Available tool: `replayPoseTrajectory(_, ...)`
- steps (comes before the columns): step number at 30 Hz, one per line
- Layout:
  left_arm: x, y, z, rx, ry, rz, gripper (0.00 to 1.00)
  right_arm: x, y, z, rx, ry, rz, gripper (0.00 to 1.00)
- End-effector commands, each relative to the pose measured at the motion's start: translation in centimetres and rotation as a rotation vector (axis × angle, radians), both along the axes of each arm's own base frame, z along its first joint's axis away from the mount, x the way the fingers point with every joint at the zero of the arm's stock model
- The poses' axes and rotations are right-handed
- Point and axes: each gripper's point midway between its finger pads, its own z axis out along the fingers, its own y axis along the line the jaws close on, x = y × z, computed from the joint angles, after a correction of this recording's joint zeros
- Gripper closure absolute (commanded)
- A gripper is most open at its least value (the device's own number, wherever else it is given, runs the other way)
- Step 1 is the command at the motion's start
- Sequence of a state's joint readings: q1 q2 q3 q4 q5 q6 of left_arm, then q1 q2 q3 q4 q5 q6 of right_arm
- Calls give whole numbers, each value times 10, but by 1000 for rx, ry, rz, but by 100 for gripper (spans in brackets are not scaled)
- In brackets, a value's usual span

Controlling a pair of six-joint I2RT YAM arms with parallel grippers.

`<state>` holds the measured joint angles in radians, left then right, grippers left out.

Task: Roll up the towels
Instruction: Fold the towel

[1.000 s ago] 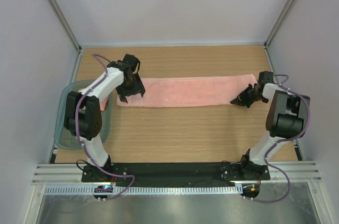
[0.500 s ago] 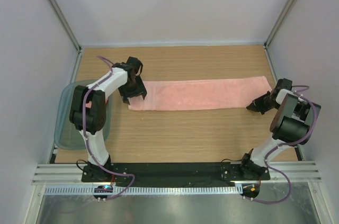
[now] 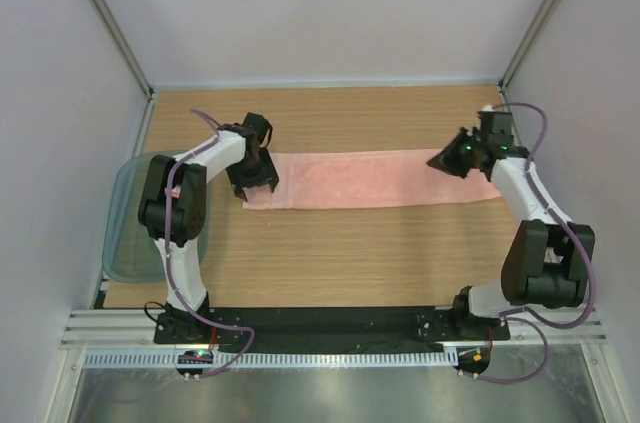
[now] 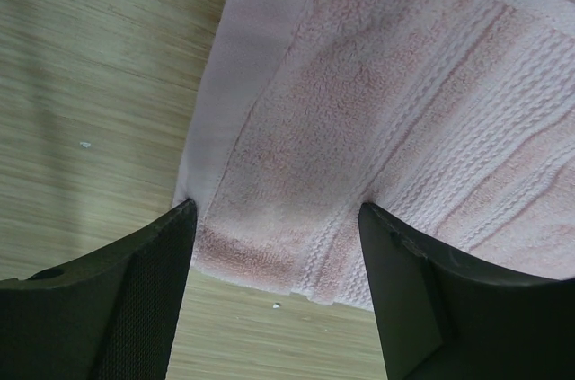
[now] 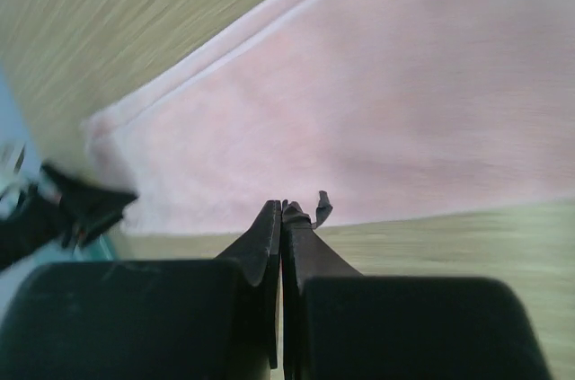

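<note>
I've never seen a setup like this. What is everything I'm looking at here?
towels: two, salmon pink, one spread flat in a long strip across the table, the other in the tray, mostly hidden behind the left arm
tray: one, see-through grey-green, at the table's left edge, partly behind the left arm
table: one, light wood, under everything
walls: three, white, at the left, back and right
left arm: one, white and black, reaching to the towel's left end
right arm: one, white and black, reaching to the towel's right end
left gripper: one, black, open, straddling a corner of the towel
right gripper: one, black, shut, above the towel's right end
</note>
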<state>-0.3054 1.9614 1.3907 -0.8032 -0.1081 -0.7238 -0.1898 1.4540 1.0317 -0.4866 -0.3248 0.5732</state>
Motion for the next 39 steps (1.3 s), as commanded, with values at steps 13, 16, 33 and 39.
replayPoseTrajectory(13,7,15,54,48,-141,-22,26,-61,373,5,427,-71,974,99)
replayPoseTrajectory(16,-2,16,62,43,-146,-22,26,-60,398,7,513,-83,989,99)
replayPoseTrajectory(33,-14,11,-1,48,-41,-7,35,-44,420,-75,464,36,973,99)
replayPoseTrajectory(39,-22,17,-11,70,-19,-4,60,-45,410,-113,399,112,935,99)
